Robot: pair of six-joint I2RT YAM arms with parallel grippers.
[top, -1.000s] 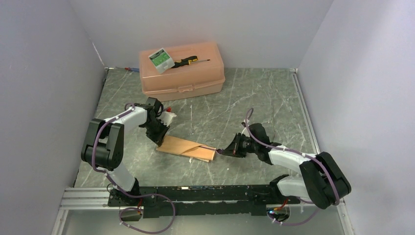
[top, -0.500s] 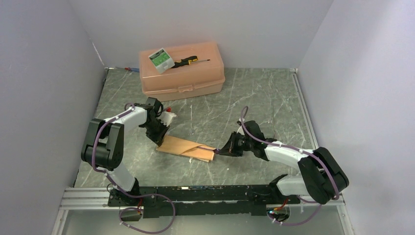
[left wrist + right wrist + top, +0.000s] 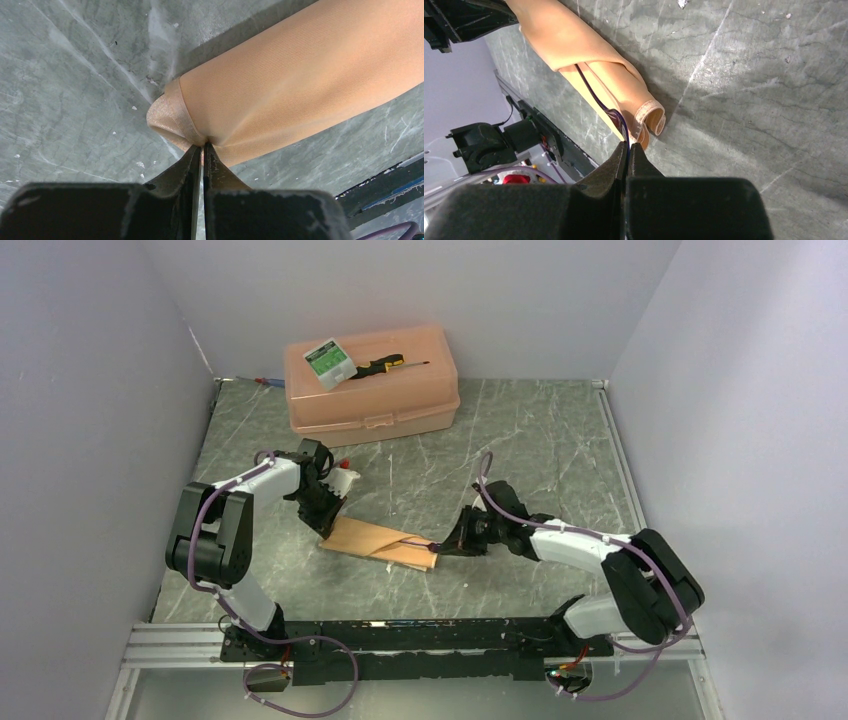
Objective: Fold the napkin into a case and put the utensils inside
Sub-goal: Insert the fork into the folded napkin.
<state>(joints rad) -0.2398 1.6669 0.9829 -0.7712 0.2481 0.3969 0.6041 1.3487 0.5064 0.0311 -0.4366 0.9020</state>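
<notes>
Left pincer sits low on the grey marbled table, clamped tight on the bunched end of the case, which lies flat between the two arms. At the case's other end, the right pincer pinches the handle tip of a utensil whose length runs into the fold.

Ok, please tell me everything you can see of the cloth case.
The case is a narrow, flat fold of slightly shiny peach-orange cloth with a hemmed edge, lying on the table between the arms. The left jaws pinch its left corner; a dark purple utensil, held by the right jaws, reaches into its right end.
</notes>
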